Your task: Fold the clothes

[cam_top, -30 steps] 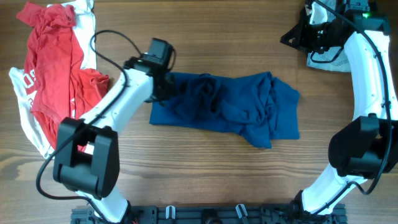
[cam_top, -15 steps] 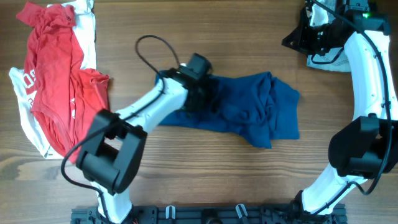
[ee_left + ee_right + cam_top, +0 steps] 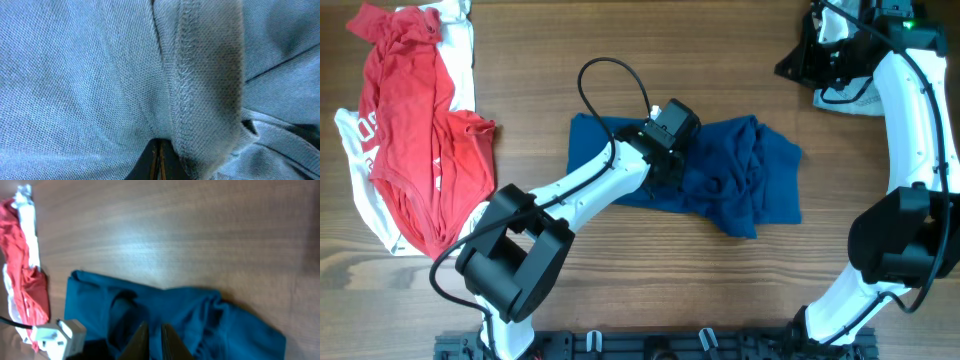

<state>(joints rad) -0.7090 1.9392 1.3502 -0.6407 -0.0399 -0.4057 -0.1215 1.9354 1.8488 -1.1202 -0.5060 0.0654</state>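
One blue shirt (image 3: 760, 180), one red shirt (image 3: 405, 140). The left gripper (image 3: 157, 161) is mostly hidden and pinches the blue shirt; the right gripper (image 3: 155, 340) is closed and empty.

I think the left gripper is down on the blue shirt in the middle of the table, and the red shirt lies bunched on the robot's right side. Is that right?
Not quite. The overhead view shows the red shirt bunched on the robot's left side, not its right. The rest holds: the left gripper is down on the blue shirt in the middle of the table.

One dark blue shirt (image 3: 760, 170), one red shirt (image 3: 405, 120) (partly white), one table (image 3: 620, 60).
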